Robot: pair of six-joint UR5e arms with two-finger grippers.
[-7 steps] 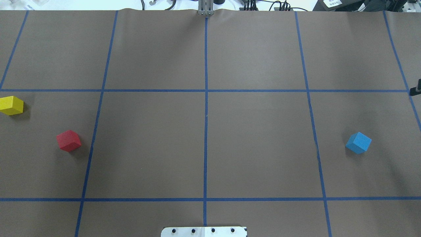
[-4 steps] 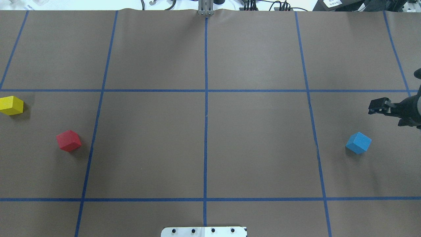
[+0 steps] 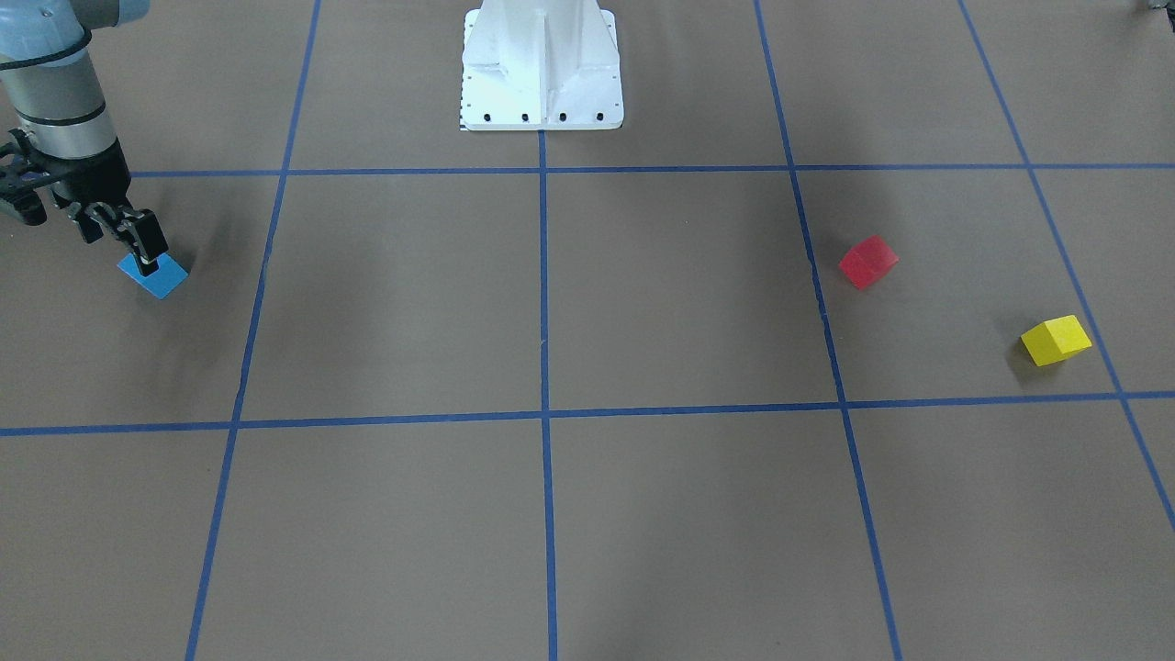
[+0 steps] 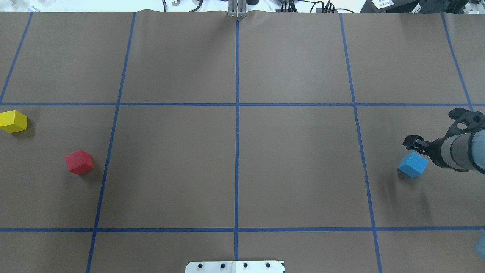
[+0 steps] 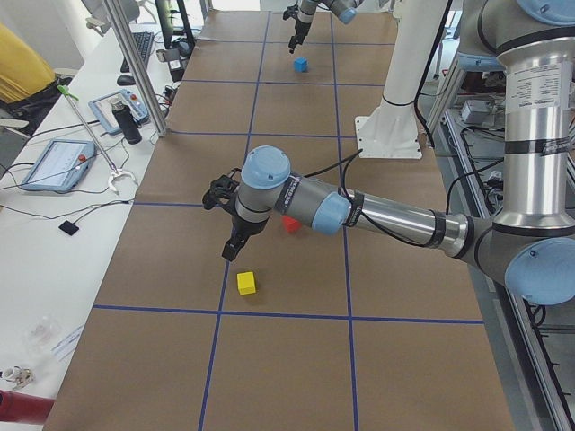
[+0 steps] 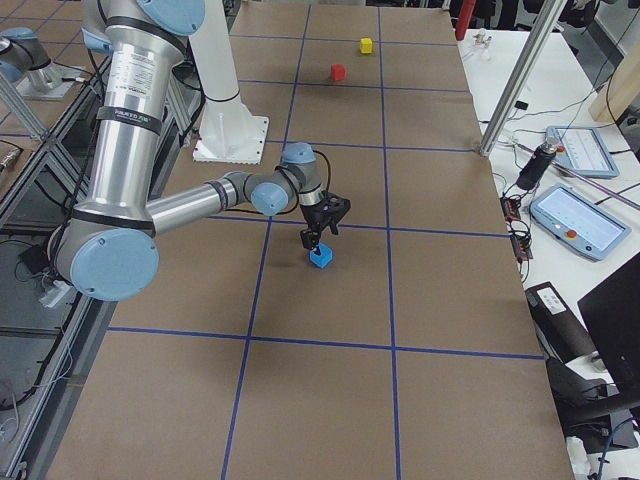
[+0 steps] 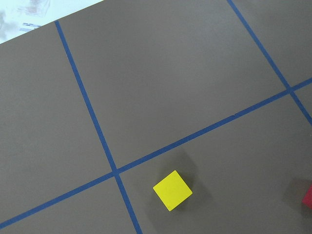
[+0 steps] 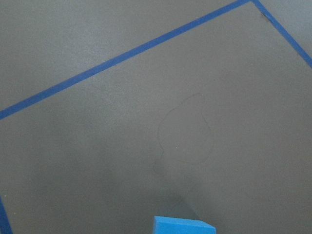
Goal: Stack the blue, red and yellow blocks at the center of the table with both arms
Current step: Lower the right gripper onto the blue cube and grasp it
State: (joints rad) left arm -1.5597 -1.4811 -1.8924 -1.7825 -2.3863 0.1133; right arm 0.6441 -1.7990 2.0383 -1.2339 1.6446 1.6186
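a: where do the cubes sit?
b: all three lie singly on the wide brown bench [image 4: 242, 182] with its grid of thin blue tape lines. the small sky-blue matte cube [image 4: 413, 165] is far out on the robot's right. the small red matte cube [image 4: 79, 162] and the small yellow matte cube [image 4: 13, 121] are far out on its left, near each other but apart, with the yellow one farther out.
a: and the right arm?
b: the silver-and-grey right arm [image 4: 454, 151] comes in from the side. its black two-finger right tool [image 4: 410, 141] hangs just over the far edge of the blue cube. its fingers stand parted with nothing between them. in the front-facing view one finger overlaps the cube's upper corner, and i cannot tell whether it touches. the right wrist camera catches only the cube's top at its lower edge.
a: the left one?
b: the left arm [image 5: 386, 215] stretches high above the bench in the left-side view and hides part of the red cube. the left tool [image 5: 231, 253] points down near the yellow cube, a little aside and clear of it. i cannot tell from there whether its fingers are parted or closed. its wrist camera looks down on the yellow cube just beside a tape crossing, with a sliver of red at the right edge.
a: anything else?
b: a white bolted pedestal [image 3: 542, 64] stands at the robot's edge of the bench, on the centre tape line.
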